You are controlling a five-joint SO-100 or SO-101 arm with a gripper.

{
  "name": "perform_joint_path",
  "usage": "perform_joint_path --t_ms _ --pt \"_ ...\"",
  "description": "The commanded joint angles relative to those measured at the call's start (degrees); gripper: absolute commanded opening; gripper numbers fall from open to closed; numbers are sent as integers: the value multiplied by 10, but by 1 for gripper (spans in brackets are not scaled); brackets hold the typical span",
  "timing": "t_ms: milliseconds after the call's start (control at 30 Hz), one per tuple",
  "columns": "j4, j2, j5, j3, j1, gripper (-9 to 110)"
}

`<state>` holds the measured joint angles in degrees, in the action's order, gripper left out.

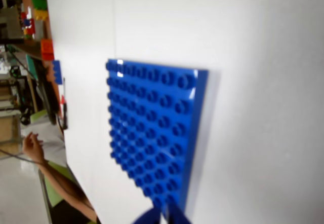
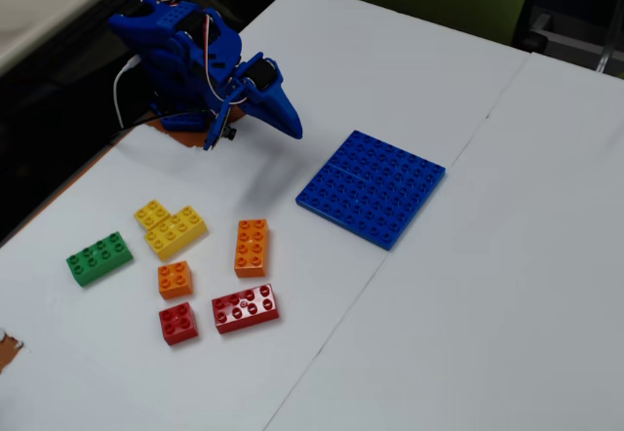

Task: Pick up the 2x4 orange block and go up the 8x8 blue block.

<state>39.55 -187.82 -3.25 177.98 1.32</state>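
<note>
The 2x4 orange block (image 2: pixel 252 247) lies flat on the white table, among other bricks, left of the 8x8 blue block (image 2: pixel 371 186). The blue plate lies flat near the table's middle and fills the centre of the wrist view (image 1: pixel 152 127). My blue arm is folded back at the table's far left corner. My gripper (image 2: pixel 291 127) hangs above the table, up and left of the plate, far from the orange block. Its jaws look closed together and hold nothing. Only the fingertips show at the bottom edge of the wrist view (image 1: pixel 163 215). The orange block is out of the wrist view.
Near the orange block lie a yellow brick (image 2: pixel 171 226), a green brick (image 2: pixel 99 256), a small orange 2x2 brick (image 2: pixel 175 279), a red 2x4 brick (image 2: pixel 246 308) and a small red brick (image 2: pixel 178 323). A person's arm (image 1: pixel 55 178) shows beyond the table edge.
</note>
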Motion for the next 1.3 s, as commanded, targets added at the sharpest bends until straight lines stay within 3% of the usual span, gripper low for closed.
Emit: perform_joint_path --t_ms 0,1267 --pt "-3 -25 -3 20 -2 0" --pt "-3 -25 -5 21 -2 1"
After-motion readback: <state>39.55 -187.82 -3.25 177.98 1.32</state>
